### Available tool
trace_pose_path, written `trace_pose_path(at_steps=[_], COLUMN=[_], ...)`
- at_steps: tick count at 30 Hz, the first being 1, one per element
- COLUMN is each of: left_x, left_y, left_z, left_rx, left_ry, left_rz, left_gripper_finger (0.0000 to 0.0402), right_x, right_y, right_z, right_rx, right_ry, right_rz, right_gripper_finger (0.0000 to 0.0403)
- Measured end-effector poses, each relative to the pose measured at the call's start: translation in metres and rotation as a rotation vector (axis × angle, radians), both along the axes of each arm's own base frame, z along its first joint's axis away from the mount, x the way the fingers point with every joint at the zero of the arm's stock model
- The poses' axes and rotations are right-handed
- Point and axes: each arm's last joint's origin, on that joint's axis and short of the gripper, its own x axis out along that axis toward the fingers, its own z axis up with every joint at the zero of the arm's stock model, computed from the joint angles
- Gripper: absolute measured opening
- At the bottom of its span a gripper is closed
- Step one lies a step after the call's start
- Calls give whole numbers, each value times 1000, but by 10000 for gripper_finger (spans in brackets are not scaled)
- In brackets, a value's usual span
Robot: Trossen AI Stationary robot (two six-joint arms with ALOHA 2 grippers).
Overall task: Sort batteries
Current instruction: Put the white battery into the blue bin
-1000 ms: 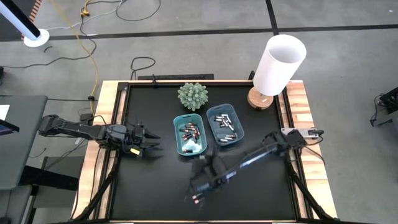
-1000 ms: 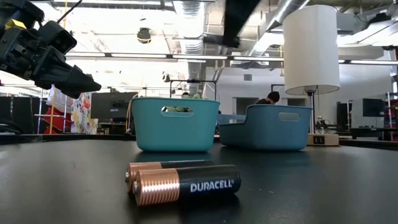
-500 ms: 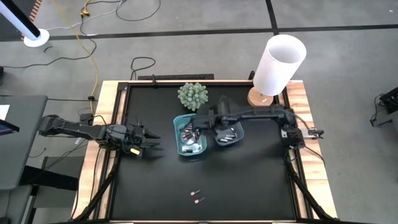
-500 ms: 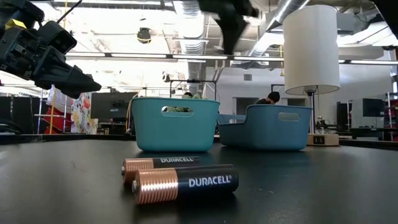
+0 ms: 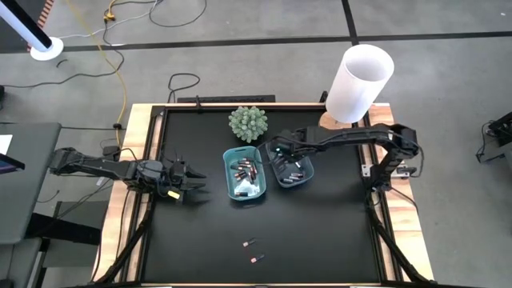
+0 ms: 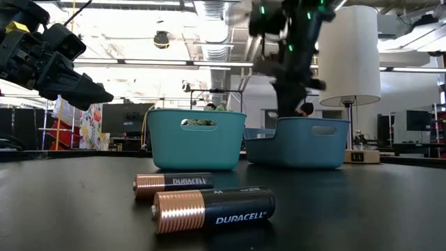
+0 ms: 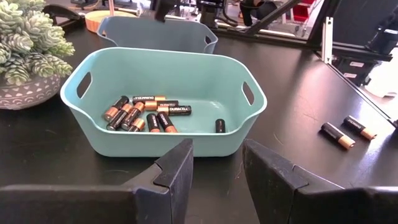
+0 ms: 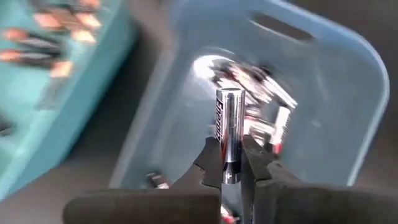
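The silver battery (image 8: 227, 134) stands upright, pinched low on its body between the right gripper's (image 8: 235, 163) clenched fingers, directly over the grey-blue tray (image 8: 348, 99) that lies below the fingertips and already holds other silvery cells. Just beside that tray, to the gripper's side, sits the teal tray (image 5: 244, 192) with the copper-ended batteries (image 7: 143, 114). The hold looks narrow, so in my judgement the battery could pivot or slip free on its own; released from this height it might bounce off the cells beneath and hop over the rim, or land in the neighbouring teal tray if the arm is off-centre. Farther off, near the table's front edge and well away from this gripper, two copper-top batteries (image 6: 202, 202) lie loose on the black table (image 5: 320, 232); round as they are, a nudge could roll them. The left gripper (image 5: 190, 184) waits with its fingers parted and empty, facing the teal tray from some way off.
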Motion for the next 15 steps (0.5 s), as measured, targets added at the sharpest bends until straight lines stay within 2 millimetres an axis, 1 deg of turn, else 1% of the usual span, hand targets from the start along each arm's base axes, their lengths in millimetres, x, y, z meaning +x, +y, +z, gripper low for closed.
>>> trace_pose_path(at_steps=[3, 5, 10, 13, 15], left_x=[0, 0, 0, 0, 0], left_y=[0, 0, 0, 0, 0], left_z=[0, 0, 0, 0, 0], left_rx=[0, 0, 0, 0, 0], left_ry=[0, 0, 0, 0, -1], left_rz=[0, 0, 0, 0, 0], left_gripper_finger=[136, 136, 136, 136, 136], right_x=[-10, -11, -6, -3, -3], right_y=[-9, -13, -14, -15, -14], right_z=[-19, -29, -52, -61, -63], right_rx=[43, 49, 79, 82, 83], right_ry=[35, 68, 138, 168, 176], right_rz=[-96, -113, -112, -112, -111], right_gripper_finger=[27, 39, 67, 82, 94])
